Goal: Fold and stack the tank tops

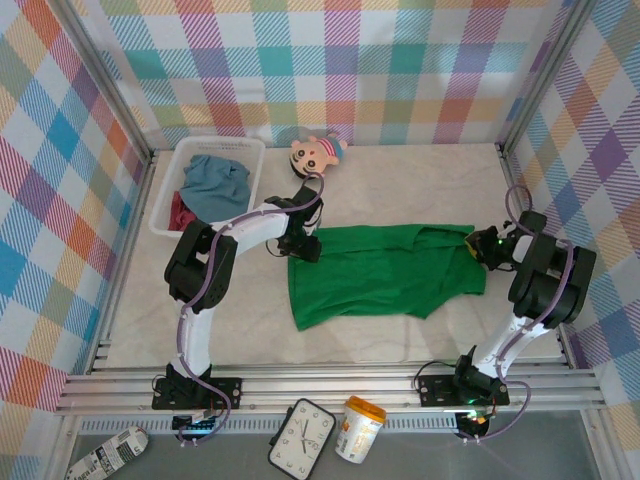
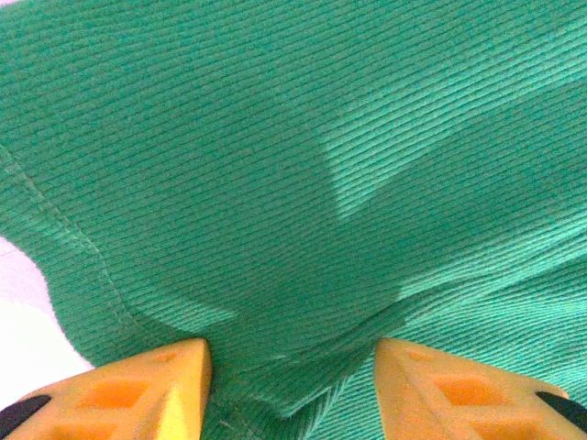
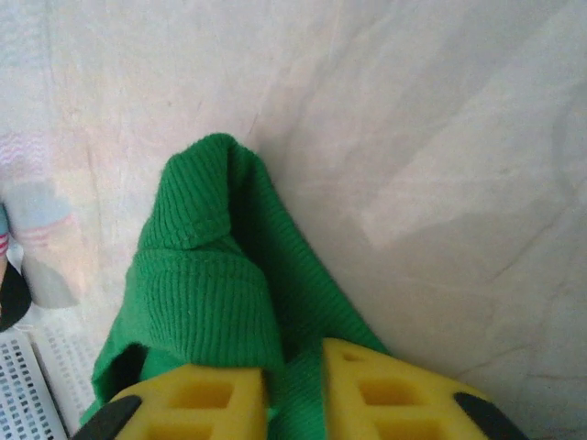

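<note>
Tank tops lie in two places. The green tank top is spread nearly flat in the middle of the table, with its right end bunched. The blue-grey tank top is heaped in the white basket at the far left, and the dark red tank top shows under it. A doll lies just right of the basket.

The left hand sits at the green top's far left corner. In the left wrist view its orange fingers stand wide apart, unclosed, with ribbed green cloth between them.

The right hand is at the top's right edge. In the right wrist view its yellow fingers are slightly apart at a hemmed fold of the green cloth.
</note>
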{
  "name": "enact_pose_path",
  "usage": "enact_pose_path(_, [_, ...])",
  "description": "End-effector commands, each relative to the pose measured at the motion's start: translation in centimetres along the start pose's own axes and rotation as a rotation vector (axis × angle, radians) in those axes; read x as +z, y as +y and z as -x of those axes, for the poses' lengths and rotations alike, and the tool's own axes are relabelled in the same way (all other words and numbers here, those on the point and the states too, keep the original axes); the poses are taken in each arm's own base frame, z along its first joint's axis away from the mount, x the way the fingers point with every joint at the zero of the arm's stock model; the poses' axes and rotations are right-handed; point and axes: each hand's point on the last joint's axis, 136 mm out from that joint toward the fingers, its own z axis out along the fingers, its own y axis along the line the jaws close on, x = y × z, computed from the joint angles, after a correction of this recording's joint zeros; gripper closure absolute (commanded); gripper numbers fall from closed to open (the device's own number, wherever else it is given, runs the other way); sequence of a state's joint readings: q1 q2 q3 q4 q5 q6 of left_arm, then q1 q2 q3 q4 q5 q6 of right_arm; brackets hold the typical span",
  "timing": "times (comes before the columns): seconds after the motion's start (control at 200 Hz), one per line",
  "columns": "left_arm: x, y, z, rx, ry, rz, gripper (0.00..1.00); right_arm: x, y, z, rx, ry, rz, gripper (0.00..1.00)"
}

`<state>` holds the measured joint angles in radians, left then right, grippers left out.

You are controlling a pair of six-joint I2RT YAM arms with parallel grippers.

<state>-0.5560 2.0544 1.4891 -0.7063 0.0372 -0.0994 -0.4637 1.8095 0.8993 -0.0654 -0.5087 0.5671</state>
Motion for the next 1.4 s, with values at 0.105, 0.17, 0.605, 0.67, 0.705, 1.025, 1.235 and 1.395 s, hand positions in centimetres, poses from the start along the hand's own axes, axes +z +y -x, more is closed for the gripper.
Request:
enact_pose_path(0.105, [-0.1, 1.2, -1.4, 0.003, 0.065, 0.022, 0.49, 0.0, -0.8, 1.9, 0.055, -0.022, 0.005, 0.70])
enact_pose_path(0.17, [0.0, 1.3, -1.4, 0.003, 0.066, 0.022, 0.49, 0.3, -1.3, 1.8, 0.065, -0.010, -0.004, 0.70])
enact_pose_path(0.605, [-4.1, -0.4, 0.8, -0.007, -0.002, -0.058, 0.49, -4.0, 1.7, 0.4, 0.017, -0.046, 0.043, 0.66])
enact_pose_path(0.67, [-4.9, -0.6, 1.4, -0.012, -0.019, -0.070, 0.49, -5.0, 2.3, 0.1, -0.005, -0.061, 0.045, 0.66])
enact_pose_path(0.705, [-5.3, -0.8, 1.8, -0.017, -0.031, -0.077, 0.49, -5.4, 3.1, -0.1, -0.028, -0.069, 0.058, 0.66])
enact_pose_path(1.025, [-5.0, -3.0, 5.2, -0.063, -0.087, -0.160, 0.50, -2.8, 10.7, 1.8, -0.182, -0.054, 0.139, 0.63])
enact_pose_path(1.235, [-3.6, -3.1, 6.2, -0.064, -0.084, -0.156, 0.49, 1.1, 11.6, 3.2, -0.162, -0.008, 0.155, 0.61])
enact_pose_path(1.395, [-2.2, -2.7, 5.9, -0.052, -0.054, -0.133, 0.49, 3.3, 8.4, 3.2, -0.115, 0.036, 0.052, 0.63])
